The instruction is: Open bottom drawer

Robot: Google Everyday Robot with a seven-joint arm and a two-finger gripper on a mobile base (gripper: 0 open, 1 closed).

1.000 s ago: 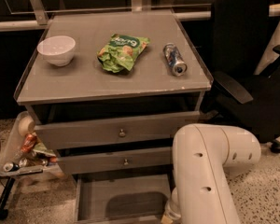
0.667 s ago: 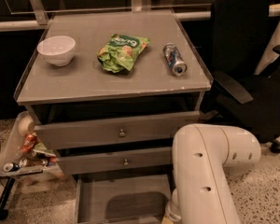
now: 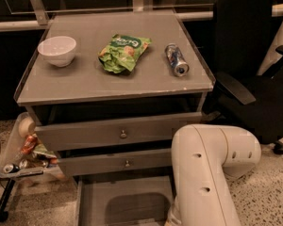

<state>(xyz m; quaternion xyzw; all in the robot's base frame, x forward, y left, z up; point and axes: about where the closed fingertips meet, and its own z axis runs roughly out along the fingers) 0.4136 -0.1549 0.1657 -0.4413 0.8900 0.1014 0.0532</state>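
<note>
My own arm (image 3: 205,173) is the big blockage, filling 4 to 6 o'clock and covering the right end of the bottom drawer (image 3: 99,197). The gripper is hidden beneath it at the lower edge. The drawer's grey floor lies open from above on its left half (the middle drawer front (image 3: 108,163) overhangs the back). A black office chair (image 3: 254,84) crowds 3 o'clock, and a tray of clutter (image 3: 23,152) hems 8 o'clock. On top, bowl (image 3: 57,50), chip bag (image 3: 123,52) and can (image 3: 176,59) sit well apart, with gaps between.
</note>
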